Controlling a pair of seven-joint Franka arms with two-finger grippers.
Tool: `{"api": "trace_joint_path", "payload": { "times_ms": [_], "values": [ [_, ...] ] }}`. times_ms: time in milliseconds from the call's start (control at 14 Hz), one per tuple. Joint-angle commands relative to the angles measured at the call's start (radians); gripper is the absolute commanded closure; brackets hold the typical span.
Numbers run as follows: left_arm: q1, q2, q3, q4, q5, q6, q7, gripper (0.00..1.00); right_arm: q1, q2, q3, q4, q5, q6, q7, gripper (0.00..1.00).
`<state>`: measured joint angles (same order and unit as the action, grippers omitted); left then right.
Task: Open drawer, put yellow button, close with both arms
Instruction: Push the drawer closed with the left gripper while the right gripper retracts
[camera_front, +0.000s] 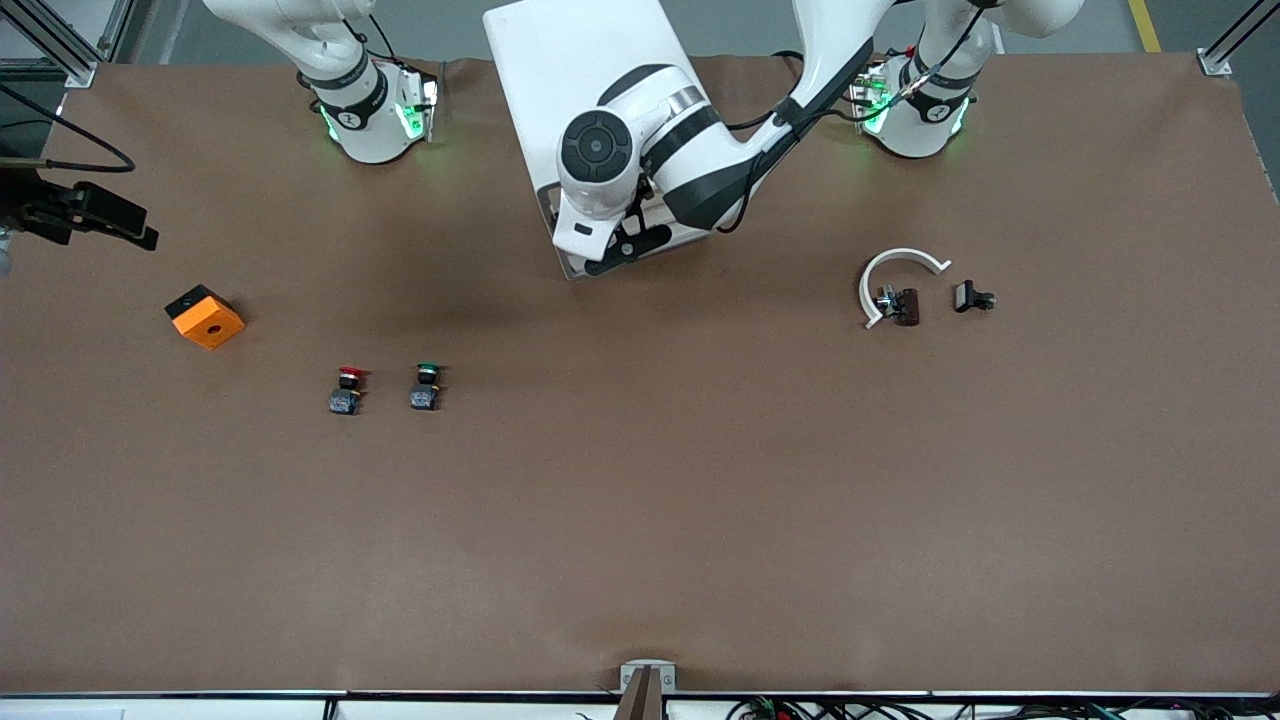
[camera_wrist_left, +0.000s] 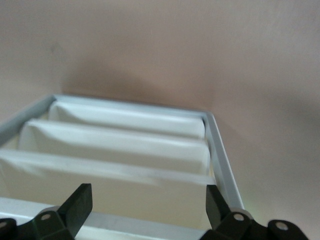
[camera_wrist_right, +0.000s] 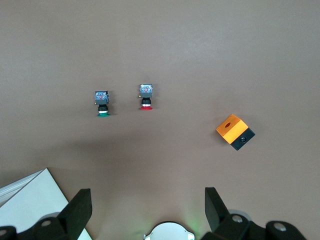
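left hand (camera_wrist_left: 145, 212) hanging wide open, empty, over white drawer unit (camera_front: 570, 70) to work it | right hand (camera_wrist_right: 145, 212) waiting open, empty, above worktop (camera_front: 640, 520) | yellow button visible

Counter (camera_front: 640, 520): brown matte sheet, evenly lit | grey floor (camera_front: 740, 25) above its top edge | aluminium frame posts (camera_front: 60, 45) at the corners | cables (camera_front: 900, 708) along the near edge
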<state>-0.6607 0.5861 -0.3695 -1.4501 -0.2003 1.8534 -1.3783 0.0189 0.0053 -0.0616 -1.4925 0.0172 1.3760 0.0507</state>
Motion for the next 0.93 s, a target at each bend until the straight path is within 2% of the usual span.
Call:
{"api": "trace_joint_path", "payload": {
  "times_ms": [0, 215, 358, 573, 860],
  "values": [
    [0.007, 0.009, -0.013, 0.008, -0.079, -0.014, -0.013, 0.00, -0.020, -0.019, 0.016, -0.005, -0.002, -0.003, -0.003, 0.00],
    [0.009, 0.014, -0.013, 0.010, -0.096, -0.017, -0.011, 0.00, -0.027, -0.028, 0.016, 0.000, -0.002, -0.005, -0.003, 0.00],
    [0.010, 0.014, -0.011, 0.010, -0.096, -0.017, -0.010, 0.00, -0.025, -0.066, 0.019, -0.052, -0.003, 0.024, -0.003, 0.00],
    [0.015, 0.021, -0.002, 0.011, -0.080, -0.016, -0.004, 0.00, -0.028, -0.161, 0.017, -0.188, 0.000, 0.112, -0.002, 0.00],
    [0.068, 0.018, 0.000, 0.014, -0.021, -0.013, 0.033, 0.00, -0.028, -0.197, 0.016, -0.204, 0.003, 0.110, 0.000, 0.00]
  ]
}}
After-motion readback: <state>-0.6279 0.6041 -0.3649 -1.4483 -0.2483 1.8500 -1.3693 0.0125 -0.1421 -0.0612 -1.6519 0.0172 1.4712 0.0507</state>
